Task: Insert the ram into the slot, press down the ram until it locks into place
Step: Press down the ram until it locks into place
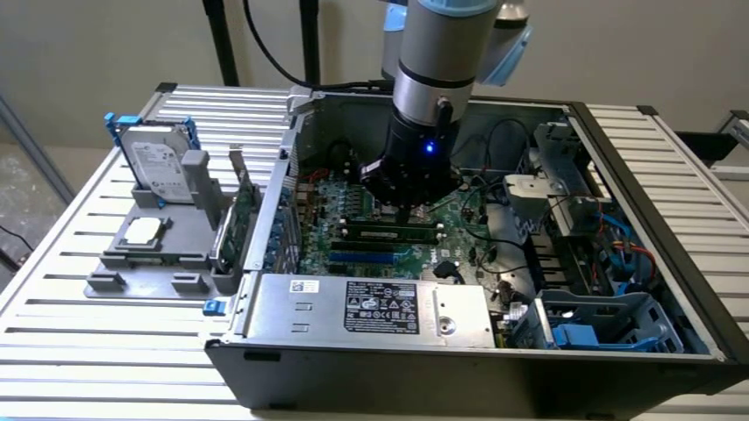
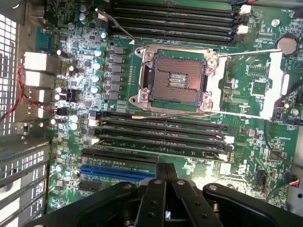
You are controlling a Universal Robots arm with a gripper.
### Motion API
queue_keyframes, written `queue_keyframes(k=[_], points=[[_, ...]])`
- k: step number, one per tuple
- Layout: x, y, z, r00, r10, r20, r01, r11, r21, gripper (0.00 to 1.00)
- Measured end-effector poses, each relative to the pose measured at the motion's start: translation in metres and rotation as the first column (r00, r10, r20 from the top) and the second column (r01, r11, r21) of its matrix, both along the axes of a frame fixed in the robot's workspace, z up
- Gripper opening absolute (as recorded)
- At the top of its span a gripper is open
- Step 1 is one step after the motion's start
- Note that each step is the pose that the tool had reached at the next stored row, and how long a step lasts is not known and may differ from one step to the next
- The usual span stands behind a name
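The ram [image 1: 381,233], a long green stick with black chips, stands on edge in a black slot on the motherboard inside the open case. My gripper [image 1: 408,216] hangs straight over the ram's middle, its tips at or just above the top edge; I cannot tell whether they touch. In the wrist view my gripper [image 2: 165,169] is shut, its black fingers [image 2: 156,194] pressed together with nothing between them. Beyond the tips, several long black slots [image 2: 161,126] with white end clips lie side by side.
A bright blue socket [image 2: 113,171] lies beside the fingers, and the bare CPU socket [image 2: 177,80] lies beyond the slots. The power supply [image 1: 374,307] and drive cage [image 1: 609,320] crowd the case's near side. On the exterior view's left, a grey fixture [image 1: 153,250] holds a hard drive [image 1: 164,162].
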State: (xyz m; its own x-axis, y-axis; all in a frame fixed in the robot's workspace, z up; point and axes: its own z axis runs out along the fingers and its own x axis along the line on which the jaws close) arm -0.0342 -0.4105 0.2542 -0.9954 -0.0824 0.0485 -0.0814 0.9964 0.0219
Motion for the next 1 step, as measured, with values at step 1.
queue_keyframes(k=[1], points=[[0.0000,0.0000,0.0000,1.0000,0.000,0.0000,0.000,1.0000,0.0000,0.11]])
